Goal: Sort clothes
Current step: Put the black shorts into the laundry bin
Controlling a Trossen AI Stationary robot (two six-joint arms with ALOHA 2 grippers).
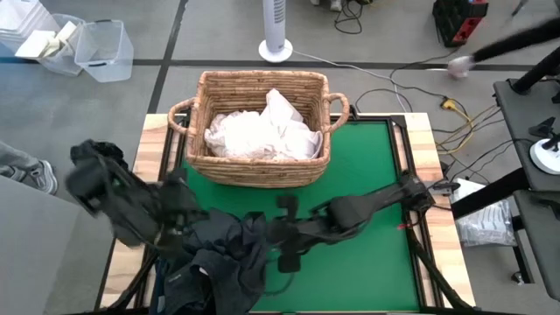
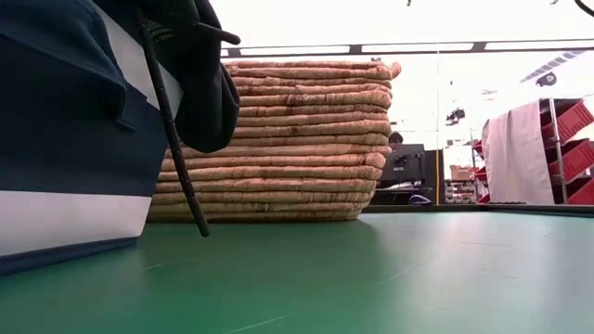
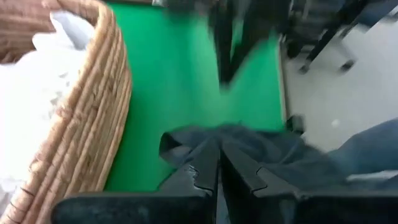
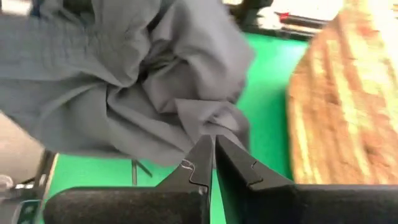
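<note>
1. High view: crumpled white clothes (image 1: 262, 131) fill the wicker basket (image 1: 262, 171); dark grey clothes (image 1: 223, 258) heap at the green counter's (image 1: 367, 201) near-left.
2. Left wrist view: left tool (image 3: 219, 163) pinched shut over dark cloth.
3. Right wrist view: right tool (image 4: 214, 152) closed, touching the rumpled grey fabric.

No writing, label, brand, number or sign can be read in any of the views.
</note>
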